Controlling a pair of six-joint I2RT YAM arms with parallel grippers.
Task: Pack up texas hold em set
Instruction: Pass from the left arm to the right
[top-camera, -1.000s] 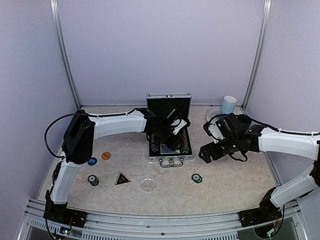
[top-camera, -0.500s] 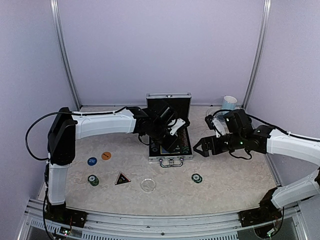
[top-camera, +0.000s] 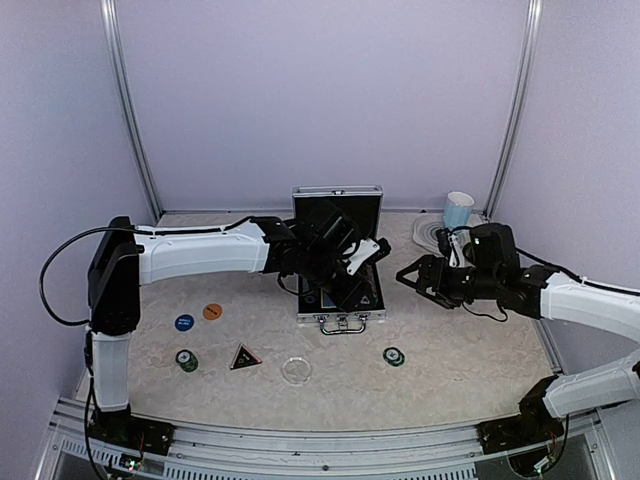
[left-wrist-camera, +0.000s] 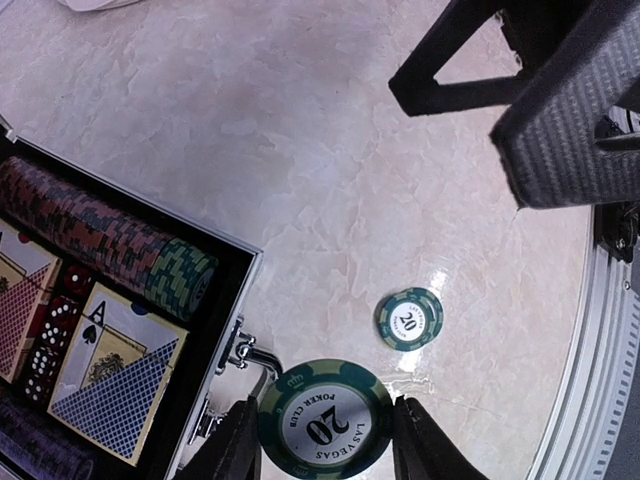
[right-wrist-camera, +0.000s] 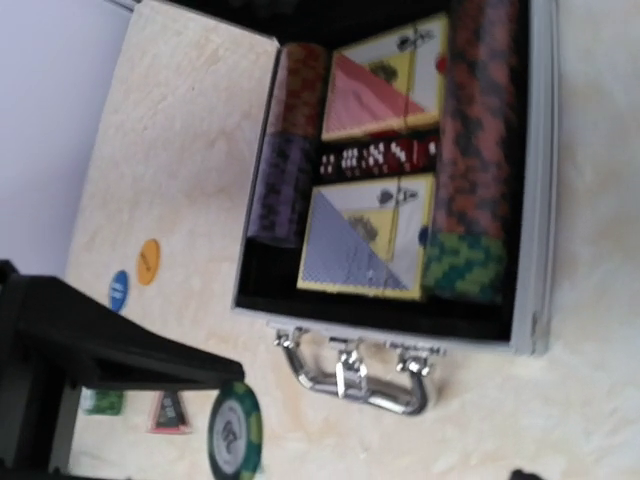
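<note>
The left arm has stretched further across the case, bringing the left claw out over its front right corner. The right arm has lifted and turned its claw, which still hangs just off the case's right side.

The left claw is part closed on a green chip marked 20, gripped by its rim between both fingers. In the left wrist view it sits above the handle, just outside the case's front wall and clear of the worktop. The right claw's fingers stand apart with nothing between them.

The case lies open, its lid upright, with the decks in the middle and a chip row ending in green at the front right. The step in hand looks like loading green chips into that row.

Next, the held chip probably has to travel back over the wall to the row's green end, be turned on edge to match the others and be lowered in before the fingers let go.

A loose chip lies front right of the case and may suit the right claw. Front left of the case lie the clear disc, triangle, another chip, blue disc and orange disc.
</note>
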